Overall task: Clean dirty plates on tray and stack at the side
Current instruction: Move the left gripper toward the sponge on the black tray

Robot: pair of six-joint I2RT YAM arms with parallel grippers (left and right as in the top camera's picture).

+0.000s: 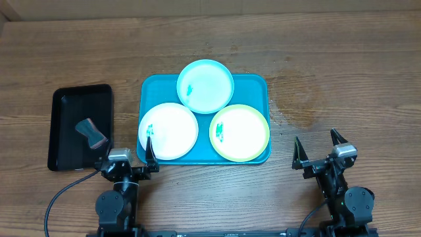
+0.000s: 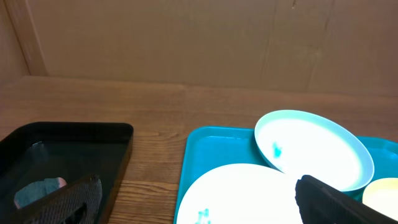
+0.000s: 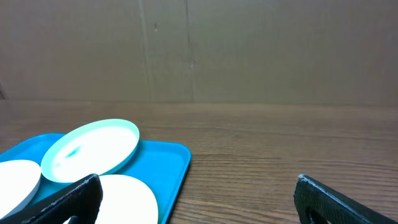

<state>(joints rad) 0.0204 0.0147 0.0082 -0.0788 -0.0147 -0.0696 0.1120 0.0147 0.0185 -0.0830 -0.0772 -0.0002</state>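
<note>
The turquoise tray (image 1: pixel 256 84) lies at the table's middle with three plates on it. The light blue plate (image 1: pixel 205 85) leans on the other two at the back. The white plate (image 1: pixel 168 130) is front left and the yellow-green rimmed plate (image 1: pixel 239 132) front right. Each has a small green smear. My left gripper (image 1: pixel 126 146) is open and empty at the tray's front left corner, in front of the white plate (image 2: pixel 249 193). My right gripper (image 1: pixel 317 146) is open and empty over bare wood, right of the tray (image 3: pixel 168 162).
A smaller black tray (image 1: pixel 66 105) lies left of the turquoise tray and holds a grey and pink wiping pad (image 1: pixel 91 131). The pad also shows in the left wrist view (image 2: pixel 37 190). A brown board wall stands behind the wooden table.
</note>
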